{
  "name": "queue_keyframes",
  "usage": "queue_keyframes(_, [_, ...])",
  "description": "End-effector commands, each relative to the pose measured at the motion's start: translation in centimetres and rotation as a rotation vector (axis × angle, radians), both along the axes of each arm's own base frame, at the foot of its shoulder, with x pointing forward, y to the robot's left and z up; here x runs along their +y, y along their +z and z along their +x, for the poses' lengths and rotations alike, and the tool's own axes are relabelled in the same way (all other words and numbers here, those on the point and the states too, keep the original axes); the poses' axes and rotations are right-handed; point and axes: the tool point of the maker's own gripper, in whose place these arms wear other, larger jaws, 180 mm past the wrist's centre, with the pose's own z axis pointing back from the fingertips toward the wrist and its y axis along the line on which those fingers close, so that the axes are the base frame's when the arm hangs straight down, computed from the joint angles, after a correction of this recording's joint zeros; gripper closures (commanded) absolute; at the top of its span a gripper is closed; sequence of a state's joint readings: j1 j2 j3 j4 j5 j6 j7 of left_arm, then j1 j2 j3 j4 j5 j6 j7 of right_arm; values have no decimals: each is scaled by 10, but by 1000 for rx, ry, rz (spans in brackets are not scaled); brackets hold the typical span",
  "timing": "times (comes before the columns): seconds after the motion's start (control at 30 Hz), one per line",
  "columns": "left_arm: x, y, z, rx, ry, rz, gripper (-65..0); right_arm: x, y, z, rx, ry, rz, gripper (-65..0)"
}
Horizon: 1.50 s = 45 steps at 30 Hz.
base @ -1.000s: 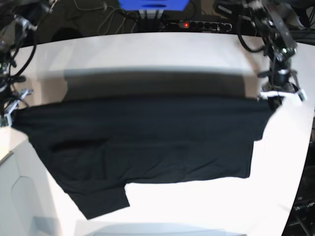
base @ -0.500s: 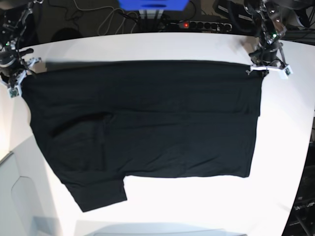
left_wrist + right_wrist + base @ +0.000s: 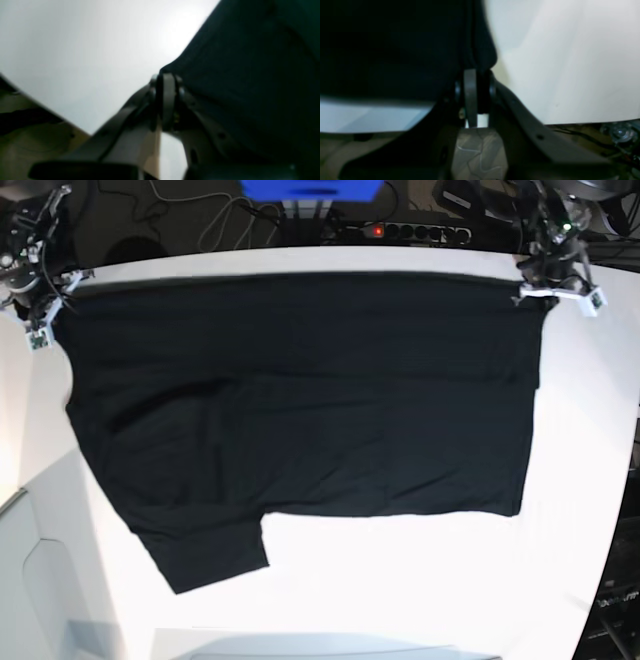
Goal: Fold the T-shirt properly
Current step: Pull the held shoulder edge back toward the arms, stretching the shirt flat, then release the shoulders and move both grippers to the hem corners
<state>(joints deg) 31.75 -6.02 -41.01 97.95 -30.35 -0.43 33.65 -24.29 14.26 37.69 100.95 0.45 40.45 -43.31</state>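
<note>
The black T-shirt (image 3: 300,400) lies spread wide over the white table (image 3: 420,590), its far edge stretched straight between both grippers. One sleeve (image 3: 205,560) sticks out at the near left. My left gripper (image 3: 540,290) at the far right is shut on the shirt's corner. In the left wrist view its fingertips (image 3: 167,82) pinch the black T-shirt cloth (image 3: 250,75). My right gripper (image 3: 52,305) at the far left is shut on the opposite corner, and the right wrist view shows its fingertips (image 3: 472,73) clamped on the T-shirt edge (image 3: 395,50).
A power strip (image 3: 410,230) with a red light and a blue box (image 3: 310,188) sit behind the table's far edge, among cables. The table's right edge (image 3: 625,480) curves close to the shirt. Bare tabletop shows in front of the shirt.
Both grippers have moved away toward the table's far edge, pulling the shirt's held edge with them. The cloth now lies flatter and reaches further back.
</note>
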Motion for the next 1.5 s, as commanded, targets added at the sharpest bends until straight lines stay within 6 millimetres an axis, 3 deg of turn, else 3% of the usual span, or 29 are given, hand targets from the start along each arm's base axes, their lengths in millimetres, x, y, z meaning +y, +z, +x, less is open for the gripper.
queue_keyframes(0.0, [11,14,2,-27,2,50,-1,-9,10,3,-19,3,-35,0])
queue_keyframes(0.17, [26,19,-3,-21,19,78,-1,-9,6,-8,12,5,-37,0])
queue_keyframes(0.5, [23,15,-11,-1,18,73,-21,-7,0,-22,50,9,-33,-10])
queue_keyframes(0.7, [15,2,-23,108,2,-6,-251,-7,2,-20,43,11,-36,-225])
queue_keyframes(0.77, [20,11,-21,89,13,13,-318,-8,6,-16,27,13,-44,-291])
queue_keyframes(0.83, [26,26,-15,48,28,40,-339,-7,14,-12,8,22,-57,-336])
queue_keyframes(0.93, [34,45,-12,5,49,77,-341,-10,26,-6,-29,16,-80,-351])
queue_keyframes(1.1, [42,79,9,-94,57,136,-341,-12,54,36,-185,-23,-85,-352])
queue_keyframes(1.2, [48,93,32,-168,73,149,-342,2,68,84,-286,11,-52,-355])
queue_keyframes(1.3, [48,107,58,-249,77,145,-342,20,86,145,-388,67,-2,-355])
queue_keyframes(1.47, [51,125,102,-379,107,103,-342,50,95,235,-449,122,134,-355])
